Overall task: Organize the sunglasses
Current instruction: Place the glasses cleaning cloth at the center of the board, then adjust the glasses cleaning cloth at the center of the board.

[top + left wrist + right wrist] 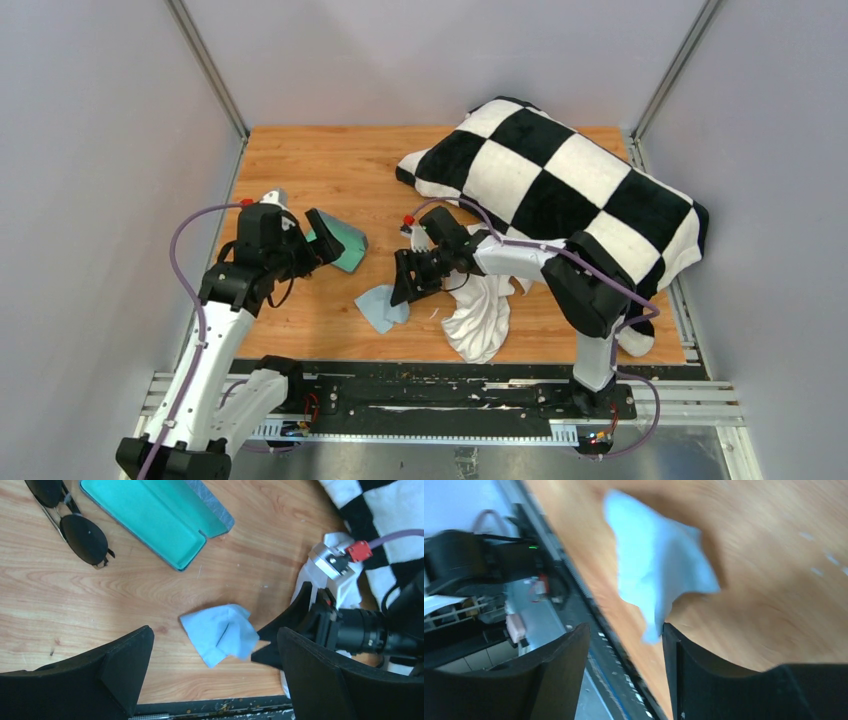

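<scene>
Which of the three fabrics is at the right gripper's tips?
The small light-blue cloth, its corner inside the open right gripper; the white cloth lies to the right of it, the checkered blanket behind and to the right.

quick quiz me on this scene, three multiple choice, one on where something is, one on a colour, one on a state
1. Where do the sunglasses lie, relative to the open case?
a) inside it
b) beside it, on the table
c) on top of its lid

2. What colour is the case's lining?
a) mint green
b) red
c) yellow

3. How is the left gripper?
a) shut on the sunglasses
b) open, holding nothing
c) shut on the case

Answers:
1 b, since the left wrist view shows the glasses on bare wood next to the case.
2 a, since the open inside is plainly mint green.
3 b, since its fingers stand wide apart with nothing gripped between them.
</scene>
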`<state>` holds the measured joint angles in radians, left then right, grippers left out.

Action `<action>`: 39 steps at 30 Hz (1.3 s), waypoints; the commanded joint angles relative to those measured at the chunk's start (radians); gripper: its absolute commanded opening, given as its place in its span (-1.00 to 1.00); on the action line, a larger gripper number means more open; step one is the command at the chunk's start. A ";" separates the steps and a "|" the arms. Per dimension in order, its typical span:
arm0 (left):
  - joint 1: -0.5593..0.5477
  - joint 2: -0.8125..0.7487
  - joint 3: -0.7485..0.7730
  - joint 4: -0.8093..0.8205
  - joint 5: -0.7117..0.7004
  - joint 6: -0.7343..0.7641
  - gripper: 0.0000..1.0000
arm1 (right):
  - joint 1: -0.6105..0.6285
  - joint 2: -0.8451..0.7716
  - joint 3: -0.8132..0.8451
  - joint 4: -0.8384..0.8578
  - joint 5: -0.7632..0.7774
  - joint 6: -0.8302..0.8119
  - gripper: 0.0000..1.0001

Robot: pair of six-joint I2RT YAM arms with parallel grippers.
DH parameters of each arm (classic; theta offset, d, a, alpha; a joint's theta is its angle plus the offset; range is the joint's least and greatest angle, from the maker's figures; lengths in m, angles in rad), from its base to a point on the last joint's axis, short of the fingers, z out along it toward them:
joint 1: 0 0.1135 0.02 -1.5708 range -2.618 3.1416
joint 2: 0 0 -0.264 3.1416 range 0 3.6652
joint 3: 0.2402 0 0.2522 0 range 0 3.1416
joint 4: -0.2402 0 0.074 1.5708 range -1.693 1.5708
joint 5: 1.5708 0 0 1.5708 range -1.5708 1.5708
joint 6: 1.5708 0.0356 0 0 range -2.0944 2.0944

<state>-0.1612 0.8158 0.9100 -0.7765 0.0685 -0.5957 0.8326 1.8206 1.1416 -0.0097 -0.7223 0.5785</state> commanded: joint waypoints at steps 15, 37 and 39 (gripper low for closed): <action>-0.468 0.007 -0.421 0.189 -0.266 -0.481 0.80 | 0.022 -0.219 -0.130 -0.278 0.406 -0.156 -0.13; -0.531 0.218 -0.520 0.399 -0.349 -0.693 -0.85 | 0.158 -0.184 -0.163 -0.181 0.543 -0.142 -0.17; -0.531 0.208 -0.510 0.400 -0.373 -0.654 -1.00 | 0.172 -0.170 -0.164 -0.164 0.552 -0.129 -0.07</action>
<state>-0.6846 1.0481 0.3885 -0.3481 -0.2066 -1.2835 0.9737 1.6165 0.9878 -0.2039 -0.2008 0.4297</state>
